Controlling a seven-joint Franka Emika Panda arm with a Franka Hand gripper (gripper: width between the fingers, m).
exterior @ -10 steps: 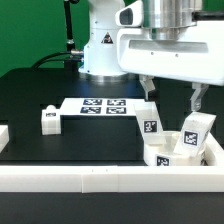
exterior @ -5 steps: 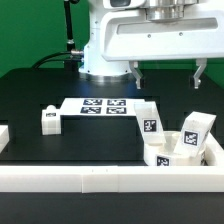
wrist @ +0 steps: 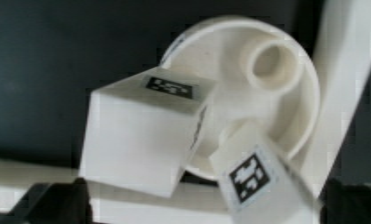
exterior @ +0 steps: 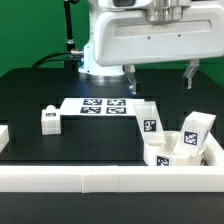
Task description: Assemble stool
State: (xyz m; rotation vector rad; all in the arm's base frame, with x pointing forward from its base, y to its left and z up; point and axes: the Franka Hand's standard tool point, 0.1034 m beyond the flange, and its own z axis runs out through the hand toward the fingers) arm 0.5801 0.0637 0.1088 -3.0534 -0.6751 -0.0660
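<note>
Gripper (exterior: 161, 80) hangs above the seat (exterior: 160, 157), fingers wide apart; two legs (exterior: 148, 120) rest on it, another leg (exterior: 49, 119) lies well apart.

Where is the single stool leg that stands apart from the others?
At the exterior view's left, the leg stands on the black table beside the marker board.

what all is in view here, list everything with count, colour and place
seat: one, white, corner at the exterior view's right
legs on the seat: two, white, tagged
loose leg: one, white, on the table at the exterior view's left
marker board: one, white with black tags, flat mid-table
rails: three stretches seen, white, along table edges
table: one, black
gripper: one, open, empty, above the seat
</note>
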